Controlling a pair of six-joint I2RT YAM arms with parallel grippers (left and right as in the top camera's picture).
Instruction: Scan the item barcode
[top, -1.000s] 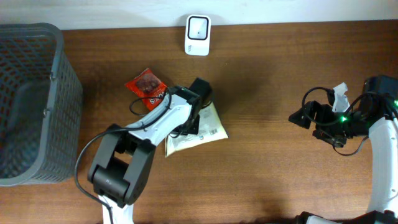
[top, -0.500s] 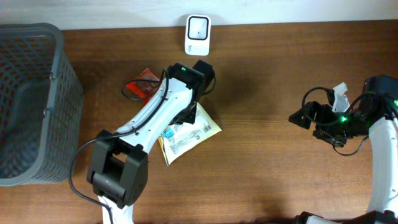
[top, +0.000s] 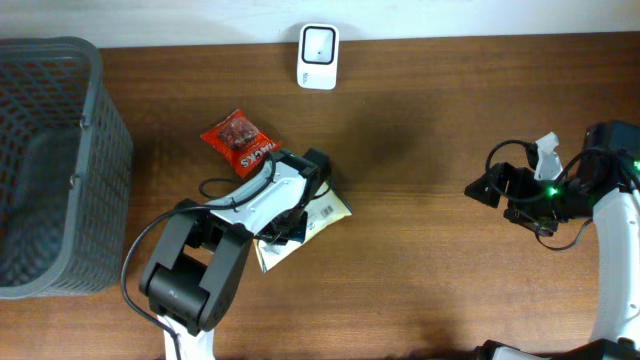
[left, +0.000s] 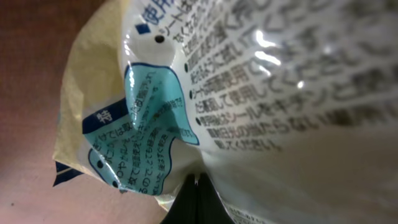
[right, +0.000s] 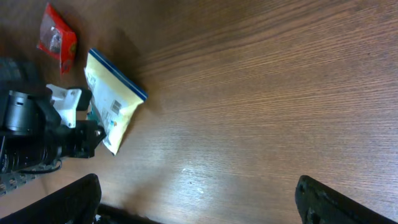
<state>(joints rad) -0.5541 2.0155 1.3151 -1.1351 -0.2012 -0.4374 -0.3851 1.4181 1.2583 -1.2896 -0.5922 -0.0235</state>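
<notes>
We saw our left gripper (left: 196, 188) pinched shut on an edge of the yellow pouch (top: 326, 211), mid-table, below the scanner (top: 318, 43). Our right gripper (right: 198, 185) stood spread wide, well apart.

Grey mesh basket (top: 110, 130) at the wooden table's (top: 420, 260) left edge (red snack packet (top: 238, 142) farther right)

The pouch (left: 261, 93) bore dense black Japanese print, with "使用" legible near its top and a white "特" on a dark blue box (left: 101, 116). The right wrist view showed its barcode (right: 115, 109), digits too small to read. White lettering on the red packet (top: 238, 143) could not be read.
</notes>
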